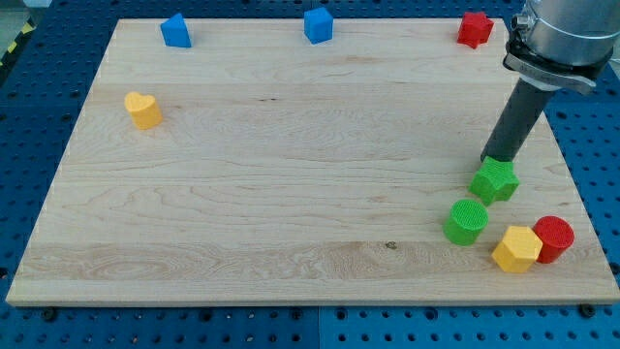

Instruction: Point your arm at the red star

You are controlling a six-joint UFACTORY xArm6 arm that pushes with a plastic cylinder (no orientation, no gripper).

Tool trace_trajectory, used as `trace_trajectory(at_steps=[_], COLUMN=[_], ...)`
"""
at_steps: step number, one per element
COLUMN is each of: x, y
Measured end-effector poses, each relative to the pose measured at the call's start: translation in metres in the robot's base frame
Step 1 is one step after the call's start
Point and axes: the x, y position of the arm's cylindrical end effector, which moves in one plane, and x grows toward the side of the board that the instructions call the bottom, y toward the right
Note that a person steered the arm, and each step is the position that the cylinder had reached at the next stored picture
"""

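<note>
The red star (475,28) sits at the view's top right corner of the wooden board (291,165). My tip (493,159) is far below it, at the right side of the board, touching the top edge of a green star (495,180). The dark rod rises from there up and to the right toward the arm's grey body at the view's top right.
A green cylinder (467,221), a yellow hexagon (517,249) and a red cylinder (554,238) lie at the bottom right. Two blue blocks (175,30) (318,24) sit along the top edge. A yellow heart (142,110) lies at the left.
</note>
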Motion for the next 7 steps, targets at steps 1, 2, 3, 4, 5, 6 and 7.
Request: trace_trajectory(at_steps=[1,2,3,4,5,6,7], x=[0.018,0.037,0.044,0.022,0.009,0.008,-0.018], y=[-0.001,-0.005,-0.006,-0.023,-0.043,-0.043,-0.067])
